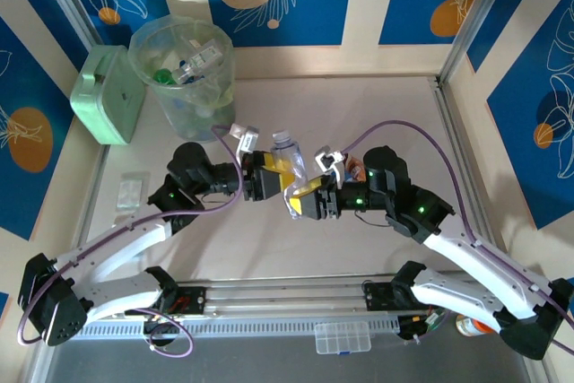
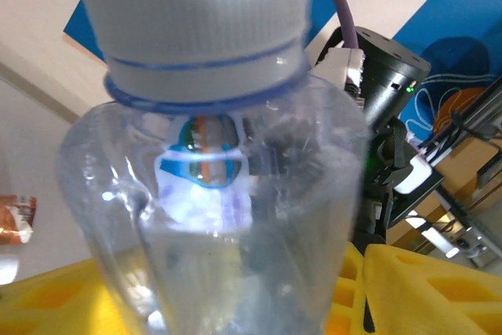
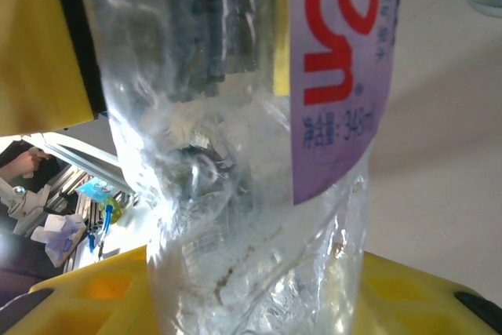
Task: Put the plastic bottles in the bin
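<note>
Your two arms met over the middle of the bench (image 1: 386, 123), with one clear bottle (image 1: 285, 152) caught between them and lifted off the surface, its pale cap (image 1: 282, 138) pointing toward 12 o'clock. Your right claw (image 1: 301, 196), reaching in from 4 o'clock, was clamped on the bottle's lower body; at that wrist you could see the crumpled clear wall (image 3: 227, 194) and a lilac label with red lettering (image 3: 345, 76) rising out of the yellow fingers (image 3: 423, 292). Your left claw (image 1: 280, 177), coming from 8 o'clock, had the bottle's neck end between its yellow fingers (image 2: 408, 288), but I could not tell whether it was pressing or just standing around it. The bin (image 1: 148, 60) stood at about 11 o'clock with several other bottles (image 1: 199, 65) already inside, well apart from the held one, and the mint-green box (image 1: 106, 96) sat just beside it at 10 o'clock.
</note>
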`<act>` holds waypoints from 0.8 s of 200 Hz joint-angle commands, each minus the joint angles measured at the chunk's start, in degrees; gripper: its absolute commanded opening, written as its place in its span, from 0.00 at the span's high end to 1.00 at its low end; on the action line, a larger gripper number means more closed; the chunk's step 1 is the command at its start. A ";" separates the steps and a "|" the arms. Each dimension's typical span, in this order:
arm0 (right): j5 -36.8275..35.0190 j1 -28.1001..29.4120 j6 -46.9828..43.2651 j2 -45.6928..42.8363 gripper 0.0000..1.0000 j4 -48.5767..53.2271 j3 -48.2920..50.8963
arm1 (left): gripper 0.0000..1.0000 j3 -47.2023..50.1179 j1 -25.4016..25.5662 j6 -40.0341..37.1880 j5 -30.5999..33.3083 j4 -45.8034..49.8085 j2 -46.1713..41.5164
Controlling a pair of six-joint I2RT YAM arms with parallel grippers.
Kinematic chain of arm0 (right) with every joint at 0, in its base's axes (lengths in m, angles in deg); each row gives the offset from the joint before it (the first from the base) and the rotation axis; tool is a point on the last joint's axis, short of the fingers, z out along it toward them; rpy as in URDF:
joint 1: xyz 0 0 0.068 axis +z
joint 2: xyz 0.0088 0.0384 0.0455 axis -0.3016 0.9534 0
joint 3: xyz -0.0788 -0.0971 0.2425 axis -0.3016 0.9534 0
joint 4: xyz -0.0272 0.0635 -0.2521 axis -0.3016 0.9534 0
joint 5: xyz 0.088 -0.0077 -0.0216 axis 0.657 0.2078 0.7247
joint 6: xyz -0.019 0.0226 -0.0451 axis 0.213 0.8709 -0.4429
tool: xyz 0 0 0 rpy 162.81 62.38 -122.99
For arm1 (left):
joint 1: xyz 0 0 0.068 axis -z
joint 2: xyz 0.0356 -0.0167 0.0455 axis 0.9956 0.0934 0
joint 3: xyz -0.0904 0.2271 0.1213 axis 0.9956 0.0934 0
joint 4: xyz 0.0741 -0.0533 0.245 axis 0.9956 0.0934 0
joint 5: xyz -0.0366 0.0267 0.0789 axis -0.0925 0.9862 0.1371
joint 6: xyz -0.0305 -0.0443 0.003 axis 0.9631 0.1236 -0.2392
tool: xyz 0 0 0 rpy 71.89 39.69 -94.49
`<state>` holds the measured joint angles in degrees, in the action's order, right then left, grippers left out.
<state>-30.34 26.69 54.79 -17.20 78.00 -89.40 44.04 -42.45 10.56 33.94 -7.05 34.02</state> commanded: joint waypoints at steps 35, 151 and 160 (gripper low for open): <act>-0.16 -0.04 0.61 -0.31 0.52 -0.73 0.41 | 0.48 0.21 1.21 -0.10 -2.54 -6.40 -0.07; -10.45 -1.79 -2.99 -3.81 0.06 6.91 -5.04 | 0.59 -16.23 -15.65 7.01 23.49 25.51 2.64; -11.14 -1.93 -3.34 -3.74 0.06 7.39 -5.28 | 0.61 -21.46 -17.44 7.49 27.25 32.71 4.71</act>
<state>-38.37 25.25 53.59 -20.19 82.70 -92.46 33.42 -55.30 13.86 49.37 7.77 35.66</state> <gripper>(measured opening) 0.939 0.422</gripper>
